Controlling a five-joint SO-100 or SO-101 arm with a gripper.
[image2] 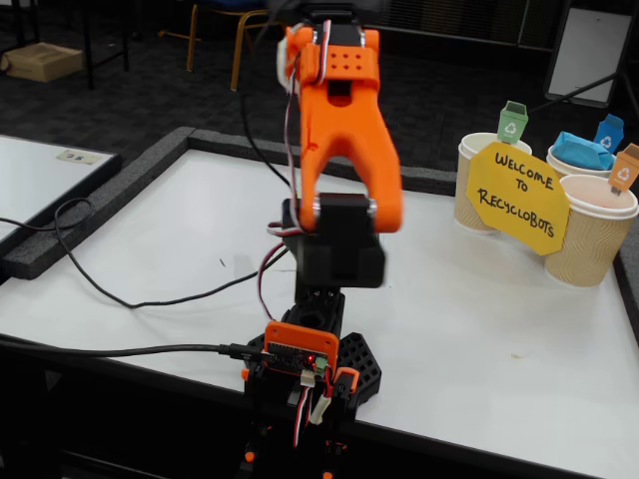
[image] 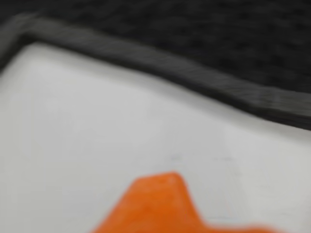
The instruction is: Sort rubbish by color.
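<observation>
A light blue crumpled lump of rubbish (image2: 582,152) lies in the mouth of the middle paper cup, the one with the blue bin tag (image2: 608,130). No green lump shows in either view. The orange arm (image2: 344,130) stands folded high over its base in the fixed view, and it hides the gripper there. In the blurred wrist view, only one orange finger (image: 158,206) of my gripper (image: 167,184) enters from the bottom edge, over bare white table (image: 97,136). Nothing shows at the finger, and the other finger is out of frame.
Three beige cups stand at the back right: green-tagged (image2: 484,175), blue-tagged (image2: 555,162), orange-tagged (image2: 596,235). A yellow sign (image2: 517,197) leans against them. Black foam edging (image2: 90,215) borders the table. Cables (image2: 110,294) trail from the left to the arm's base (image2: 310,364).
</observation>
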